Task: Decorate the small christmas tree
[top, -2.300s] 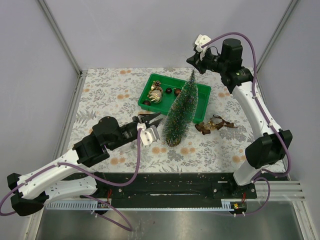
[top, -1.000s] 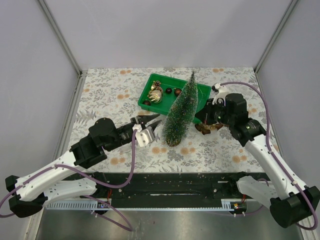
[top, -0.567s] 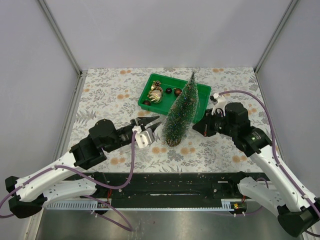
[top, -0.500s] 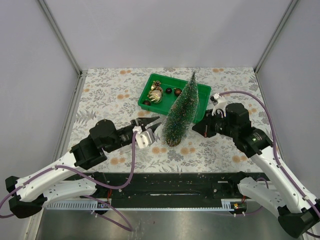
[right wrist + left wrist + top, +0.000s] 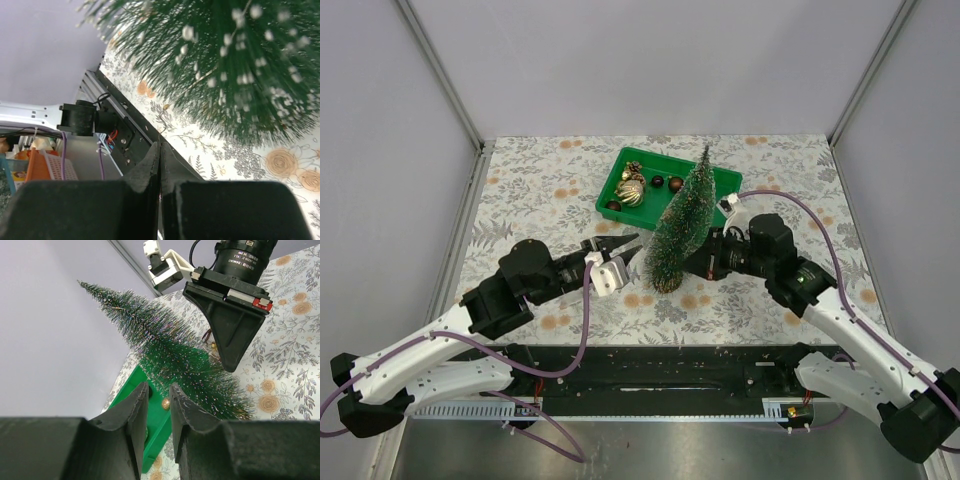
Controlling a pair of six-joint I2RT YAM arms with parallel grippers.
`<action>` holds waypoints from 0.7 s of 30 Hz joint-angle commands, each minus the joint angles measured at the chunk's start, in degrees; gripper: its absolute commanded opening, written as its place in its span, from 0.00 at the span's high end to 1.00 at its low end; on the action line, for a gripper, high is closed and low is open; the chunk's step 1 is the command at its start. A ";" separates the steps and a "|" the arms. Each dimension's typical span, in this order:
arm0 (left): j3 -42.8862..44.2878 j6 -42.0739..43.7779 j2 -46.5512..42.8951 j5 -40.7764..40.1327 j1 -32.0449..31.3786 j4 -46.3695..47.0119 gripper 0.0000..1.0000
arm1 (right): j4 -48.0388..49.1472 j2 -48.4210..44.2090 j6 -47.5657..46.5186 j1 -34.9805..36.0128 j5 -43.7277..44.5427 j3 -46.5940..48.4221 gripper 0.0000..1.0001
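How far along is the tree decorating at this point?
Done: nothing visible. The small christmas tree looks bare, and the gold ball and dark balls lie in the green tray.
In hand: the right gripper is shut beside the tree's lower branches, whether on anything I cannot tell. The left gripper is open and empty on the other side.
Left: essentially all the decorating.

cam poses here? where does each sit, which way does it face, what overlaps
Top external: above and behind the bases, looking down on the table; left arm and right arm show.
Left wrist: on the left arm, facing the small christmas tree and green tray; left claw at bottom.
Right wrist: low beside the tree, facing the table's near edge; right claw, shut.
Shared: the tree is in all three.
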 commanded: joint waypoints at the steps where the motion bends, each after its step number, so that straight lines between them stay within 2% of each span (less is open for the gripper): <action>1: 0.22 -0.79 -0.67 1.21 0.32 2.04 0.72 | 8.44 -0.70 4.96 1.86 3.53 -1.19 1.00; 7: 0.31 -0.70 -0.32 1.29 0.32 2.30 0.72 | 13.81 -1.41 9.10 4.49 9.16 -4.62 1.00; 15: 0.75 -0.70 -0.06 1.29 0.31 2.39 0.72 | 18.46 2.02 10.59 8.97 11.63 -6.56 1.00; 21: 0.66 -0.52 0.12 1.38 0.32 2.31 0.72 | 20.57 2.29 11.65 11.44 17.59 -9.45 1.00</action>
